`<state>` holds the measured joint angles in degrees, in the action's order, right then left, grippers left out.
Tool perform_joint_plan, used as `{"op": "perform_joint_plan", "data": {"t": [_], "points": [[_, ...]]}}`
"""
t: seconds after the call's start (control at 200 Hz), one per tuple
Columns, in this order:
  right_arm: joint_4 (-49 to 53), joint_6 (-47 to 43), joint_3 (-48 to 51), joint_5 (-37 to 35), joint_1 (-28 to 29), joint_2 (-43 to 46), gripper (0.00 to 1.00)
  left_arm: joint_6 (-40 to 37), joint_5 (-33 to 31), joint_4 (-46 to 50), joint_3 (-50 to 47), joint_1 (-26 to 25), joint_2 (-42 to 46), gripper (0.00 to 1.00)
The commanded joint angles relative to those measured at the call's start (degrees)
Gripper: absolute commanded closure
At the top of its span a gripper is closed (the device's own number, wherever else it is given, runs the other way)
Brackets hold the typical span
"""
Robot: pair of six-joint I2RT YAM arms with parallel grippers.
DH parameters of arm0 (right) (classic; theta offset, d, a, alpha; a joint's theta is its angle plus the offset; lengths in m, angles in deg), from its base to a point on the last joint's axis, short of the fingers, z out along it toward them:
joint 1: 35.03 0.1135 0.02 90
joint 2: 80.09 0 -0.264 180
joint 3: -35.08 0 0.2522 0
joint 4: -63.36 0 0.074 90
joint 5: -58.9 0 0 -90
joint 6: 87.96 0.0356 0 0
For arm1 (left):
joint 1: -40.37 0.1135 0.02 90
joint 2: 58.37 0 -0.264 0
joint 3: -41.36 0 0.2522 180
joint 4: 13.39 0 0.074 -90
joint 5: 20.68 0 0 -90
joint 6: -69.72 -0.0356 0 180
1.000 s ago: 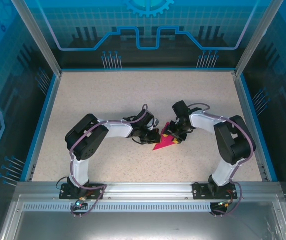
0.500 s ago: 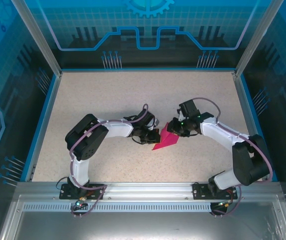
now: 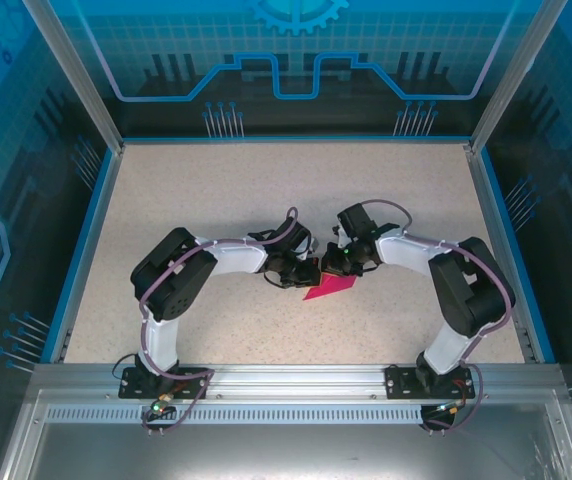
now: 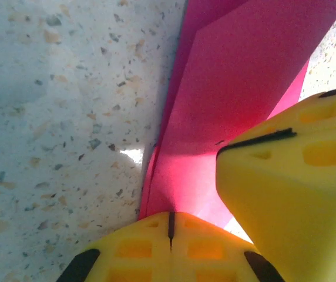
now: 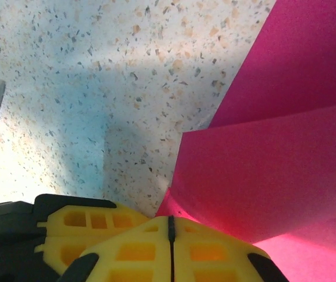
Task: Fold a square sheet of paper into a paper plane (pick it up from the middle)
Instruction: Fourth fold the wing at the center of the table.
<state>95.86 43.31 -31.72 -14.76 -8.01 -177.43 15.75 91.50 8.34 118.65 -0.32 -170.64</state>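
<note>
On speckled table [image 3: 216, 200], left gripper [image 4: 171, 226] and right gripper [image 5: 171, 228] each clamped on folded pink paper [image 3: 332, 291], crowded together, blue walls [image 3: 296, 60] around.

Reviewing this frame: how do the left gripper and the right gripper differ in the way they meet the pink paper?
The left gripper reaches in from the left, the right gripper from the right. At the left gripper the folded paper runs straight out from the fingertips. At the right gripper it fans off to one side, with just a corner at the tips. Both have yellow fingers, are pinched shut on the paper, and sit close together.
</note>
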Motion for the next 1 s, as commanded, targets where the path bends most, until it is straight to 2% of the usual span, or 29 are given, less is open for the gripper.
{"op": "perform_joint_plan", "data": {"t": [0.0,0.18,0.365,0.67,0.805,0.995], "points": [[-2.55,-1.74,1.52,-1.0,-1.0,-1.83,0.94,-1.05,-4.42,8.61,-1.0,-0.42,-3.11,0.99],[-4.06,-5.76,4.89,-0.21,-4.59,-3.51,0.95,-1.06,-4.31,9.65,-1.2,-0.38,-3.72,1.0],[-5.64,-7.87,7.44,0.75,-9.22,-1.27,0.95,-1.23,-4.24,10.13,-1.87,-0.51,-3.92,1.0],[-5.21,-11.52,6.43,2.52,-17.64,0.6,0.94,-1.4,-4.16,10.31,-2.27,-0.52,-4.21,1.0],[-2.82,-11.06,4.87,3.13,-16.74,4.26,0.94,-1.7,-4.16,10.49,-2.01,-0.51,-4.12,1.0],[-2.84,-7.71,5.79,1.69,-10.07,8.66,0.93,-2.1,-4.16,10.39,-1.33,-0.54,-4.1,1.0]]}}
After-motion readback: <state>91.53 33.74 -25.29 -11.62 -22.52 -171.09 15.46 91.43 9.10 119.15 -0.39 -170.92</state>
